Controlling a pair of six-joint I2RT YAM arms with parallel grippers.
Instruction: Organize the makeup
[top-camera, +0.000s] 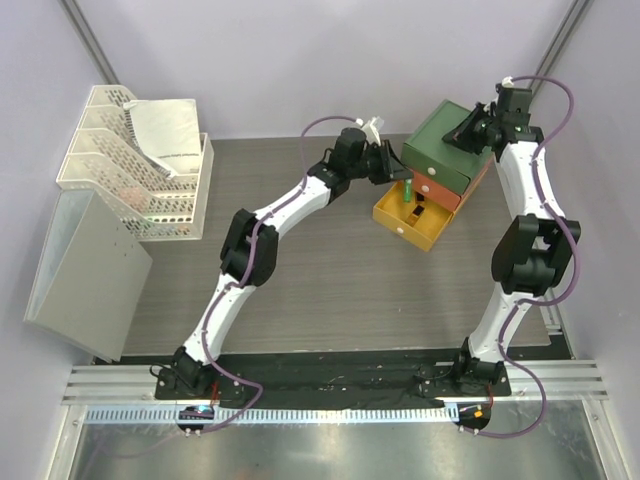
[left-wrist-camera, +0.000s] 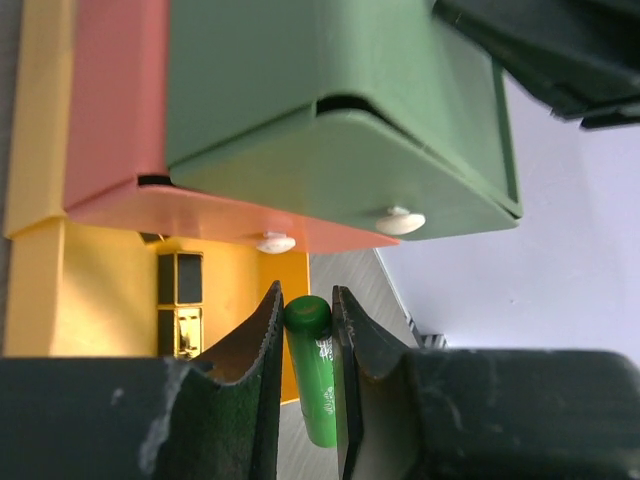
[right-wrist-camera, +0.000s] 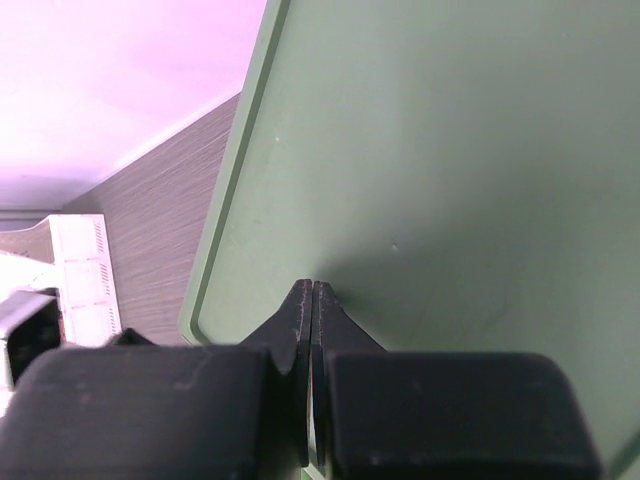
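The left gripper (left-wrist-camera: 306, 305) was clamped on the green tube (left-wrist-camera: 318, 385) above the open yellow drawer (left-wrist-camera: 100, 300), far right. The right gripper (right-wrist-camera: 312, 292), jaws together, rested on the box's green top (right-wrist-camera: 450, 180). The next move probably called for lowering the tube and releasing it inside.

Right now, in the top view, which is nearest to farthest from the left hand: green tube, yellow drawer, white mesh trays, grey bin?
1. The green plastic tube, in the left hand.
2. The open yellow drawer, under the tube.
3. The white mesh trays, far left.
4. The grey bin, farthest left.
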